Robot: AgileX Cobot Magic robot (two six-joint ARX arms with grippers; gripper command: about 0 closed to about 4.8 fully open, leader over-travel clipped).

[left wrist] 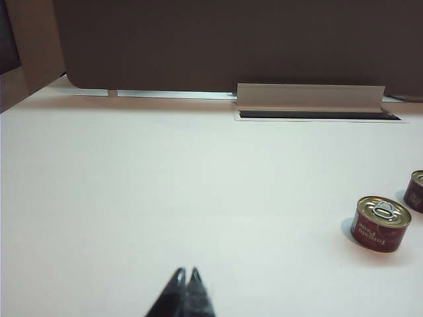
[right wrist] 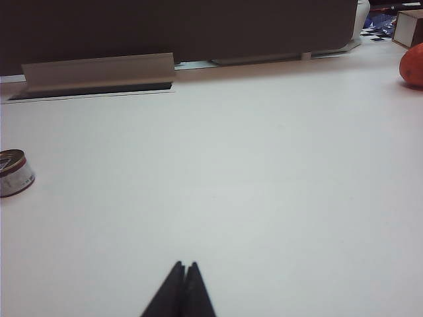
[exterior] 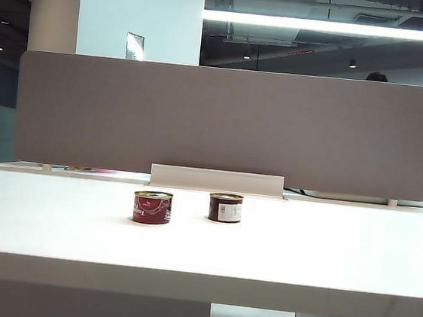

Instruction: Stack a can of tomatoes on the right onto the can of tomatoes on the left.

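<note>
Fingertips of the right tool [right wrist: 184, 265] meet in a closed point, empty, low over bare white worktop [right wrist: 264, 172] and well apart from anything. The left tool [left wrist: 186, 272] looks the same in its own wrist view: tips pressed together, holding nothing, hovering over open worktop. Neither arm appears in the exterior view. Judging by this, the task has not begun; the step in hand is the approach of the right tool to the right can [exterior: 225, 207]. That can stands upright on the worktop, near the grey partition [exterior: 226, 122] and its pale bracket [exterior: 217, 180], and in the right wrist view it sits at the very edge of the picture [right wrist: 13, 173], far off to one side of the closed tips. The left can [exterior: 152, 207] stands upright just beside it, not touching, pull-tab lid up [left wrist: 382, 222]. The next move likely calls for the right tool to spread its tips, travel across to the right can, and straddle its sides before lifting. An orange object [right wrist: 412, 64] lies far off, out of the way.
</note>
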